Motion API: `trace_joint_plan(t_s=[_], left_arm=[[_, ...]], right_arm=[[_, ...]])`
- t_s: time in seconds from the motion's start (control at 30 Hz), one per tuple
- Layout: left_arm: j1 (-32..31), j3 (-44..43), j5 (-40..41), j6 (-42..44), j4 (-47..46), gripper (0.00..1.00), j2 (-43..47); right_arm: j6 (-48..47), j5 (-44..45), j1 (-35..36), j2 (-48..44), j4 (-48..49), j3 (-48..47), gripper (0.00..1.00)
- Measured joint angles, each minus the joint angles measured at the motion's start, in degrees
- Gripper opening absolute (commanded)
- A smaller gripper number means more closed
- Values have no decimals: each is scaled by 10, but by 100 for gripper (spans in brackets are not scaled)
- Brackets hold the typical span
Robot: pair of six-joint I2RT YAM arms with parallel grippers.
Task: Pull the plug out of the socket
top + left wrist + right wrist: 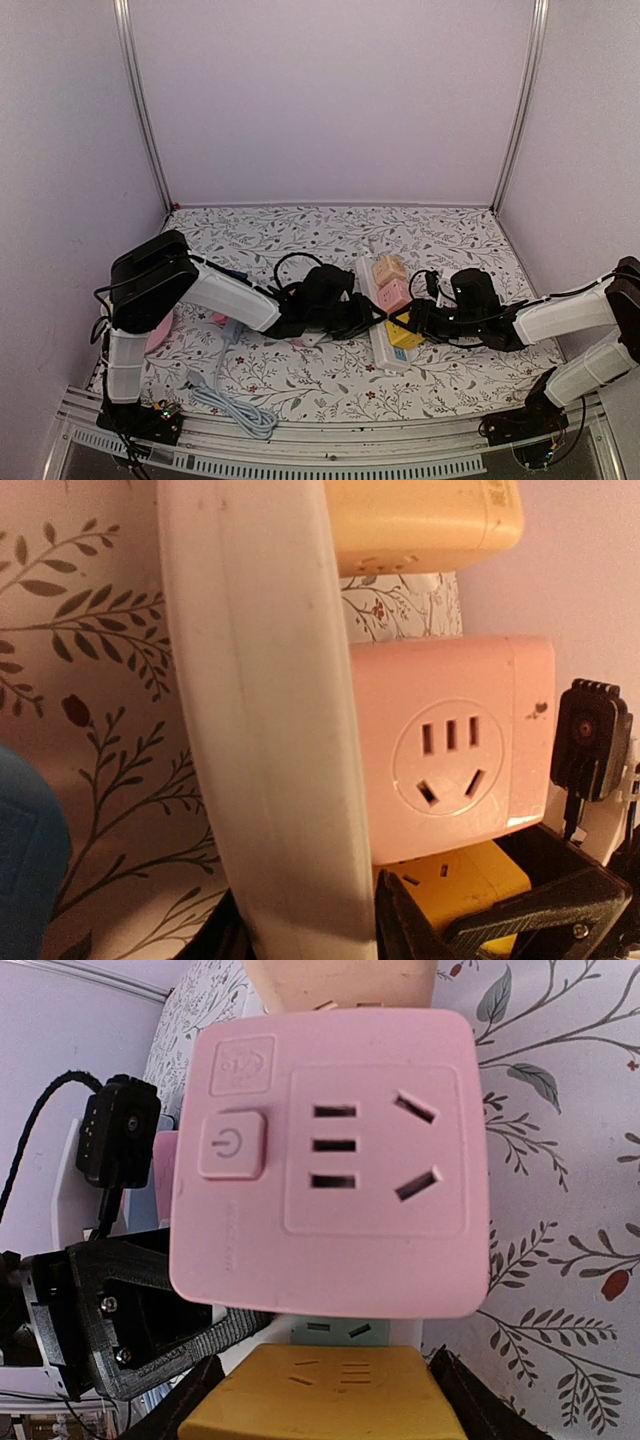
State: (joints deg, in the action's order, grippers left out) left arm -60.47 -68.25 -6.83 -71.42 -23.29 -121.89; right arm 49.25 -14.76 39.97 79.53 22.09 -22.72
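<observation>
Right of centre in the top view, the left gripper (362, 318) straddles the white power strip (368, 282). Its jaws are closed on the strip. It should pin the strip flat. Just to the right, the right gripper (408, 322) pinches the yellow plug (402, 340), which sits at the strip's near end below the pink plug (394, 296). A straight, untwisted pull looks best. The floral cloth (300, 375) may let the strip slide. A grey cable (235, 402) coils at lower left, and pale walls (330, 100) enclose everything.
</observation>
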Motion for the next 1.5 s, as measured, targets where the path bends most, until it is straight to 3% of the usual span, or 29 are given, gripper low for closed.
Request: trace_joint_plan(t_s=[0.17, 0.47, 0.77, 1.1, 1.23, 1.5], left_arm=[[0, 1, 1, -2, -1, 0, 0], [-2, 9, 9, 0, -15, 0, 0], [-10, 33, 39, -2, -13, 0, 21], [-19, 46, 76, 2, -2, 0, 39], [-21, 46, 84, 2, 1, 0, 41], [-30, 31, 116, -5, 47, 0, 49]], right_arm=[[0, 0, 0, 1, 1, 0, 72], [-18, -23, 12, 4, -1, 0, 94], [-35, 7, 45, -34, -54, -2, 95], [-31, 37, 47, -58, -84, -2, 79], [-25, 37, 51, -57, -83, -6, 60], [-6, 42, 57, -58, -93, -11, 34]])
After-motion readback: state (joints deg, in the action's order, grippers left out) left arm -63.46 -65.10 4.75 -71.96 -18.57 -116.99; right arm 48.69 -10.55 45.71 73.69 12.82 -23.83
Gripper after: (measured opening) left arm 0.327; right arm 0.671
